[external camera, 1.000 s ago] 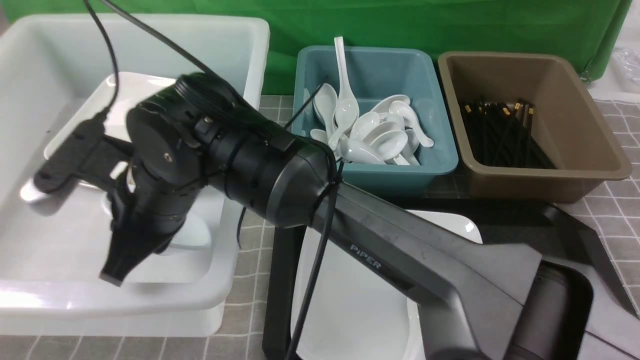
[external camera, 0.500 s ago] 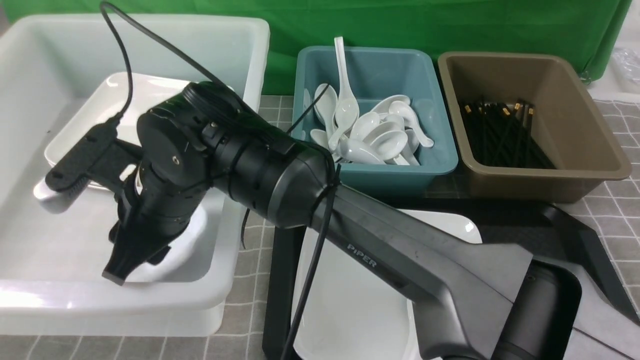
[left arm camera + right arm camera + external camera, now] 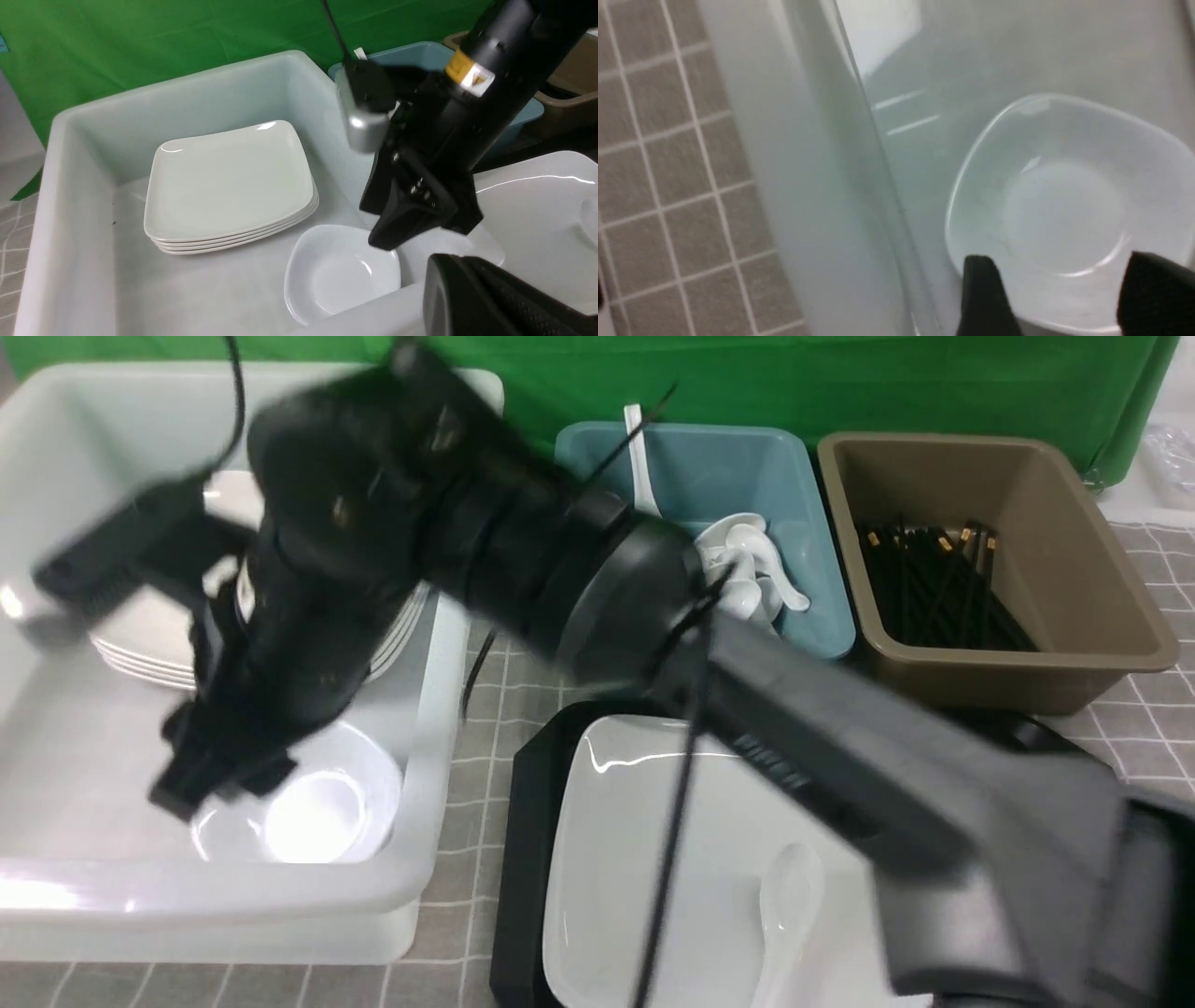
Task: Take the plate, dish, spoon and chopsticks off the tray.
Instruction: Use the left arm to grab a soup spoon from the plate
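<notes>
Right arm point(image 3: 794, 747) stretched across leftward, right tool point(image 3: 219, 789) angled downward, fingers point(image 3: 985, 298) apart

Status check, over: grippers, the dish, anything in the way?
Right gripper open, over dish. Dish free in white bin, beside plate stack. Left gripper: jaws shut. Spoon on plate on tray, under right arm.

Right claw point(image 3: 224, 784) raised, dish point(image 3: 308, 807) uncovered in white bin point(image 3: 233, 889)
</notes>
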`<state>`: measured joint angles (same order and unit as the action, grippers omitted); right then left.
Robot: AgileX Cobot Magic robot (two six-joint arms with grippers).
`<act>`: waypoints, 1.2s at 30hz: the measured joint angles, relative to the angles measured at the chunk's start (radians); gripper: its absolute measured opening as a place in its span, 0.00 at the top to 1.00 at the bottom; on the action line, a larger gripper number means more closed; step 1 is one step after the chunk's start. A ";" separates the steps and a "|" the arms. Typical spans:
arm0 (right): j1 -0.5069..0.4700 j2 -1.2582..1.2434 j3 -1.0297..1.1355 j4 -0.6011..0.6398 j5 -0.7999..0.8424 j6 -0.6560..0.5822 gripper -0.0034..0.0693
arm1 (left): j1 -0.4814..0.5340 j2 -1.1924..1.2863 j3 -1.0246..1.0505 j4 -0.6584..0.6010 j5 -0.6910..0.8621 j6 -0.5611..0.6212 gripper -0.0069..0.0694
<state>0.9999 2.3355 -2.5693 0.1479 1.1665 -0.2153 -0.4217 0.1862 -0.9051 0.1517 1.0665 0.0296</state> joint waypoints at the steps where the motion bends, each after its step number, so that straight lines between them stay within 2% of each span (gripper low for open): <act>1: 0.000 -0.023 0.000 0.000 0.000 0.009 0.50 | 0.000 0.000 0.000 -0.003 -0.005 0.000 0.90; 4: 0.000 -0.128 0.009 -0.042 0.000 0.079 0.69 | 0.000 0.009 0.000 -0.012 -0.013 0.004 0.90; 7: 0.000 -0.231 0.075 -0.086 0.000 0.107 0.82 | 0.000 0.029 0.000 -0.022 -0.013 0.025 0.90; 9: 0.000 -0.366 0.191 -0.125 0.000 0.120 0.87 | 0.000 0.044 0.000 -0.033 -0.010 0.037 0.90; 14: 0.000 -0.712 0.617 -0.260 0.000 0.185 0.88 | 0.000 0.095 0.000 -0.066 -0.005 0.053 0.90; 17: 0.001 -0.940 0.933 -0.372 0.000 0.319 0.89 | -0.001 0.169 0.000 -0.106 -0.004 0.097 0.90; 22: 0.001 -1.171 1.232 -0.443 0.000 0.487 0.89 | -0.028 0.330 -0.001 -0.186 -0.015 0.162 0.90; 29: 0.001 -1.581 1.635 -0.460 0.000 0.744 0.88 | -0.181 0.752 -0.006 -0.281 -0.155 0.187 0.90; 32: 0.001 -1.694 1.714 -0.456 0.000 0.810 0.88 | -0.261 0.928 -0.006 -0.323 -0.230 0.181 0.90; 36: 0.001 -1.829 1.790 -0.433 0.000 0.847 0.87 | -0.428 1.126 -0.008 -0.350 -0.356 0.101 0.90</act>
<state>1.0008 0.5063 -0.7794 -0.2847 1.1665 0.6315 -0.8497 1.3121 -0.9131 -0.1982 0.7104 0.1302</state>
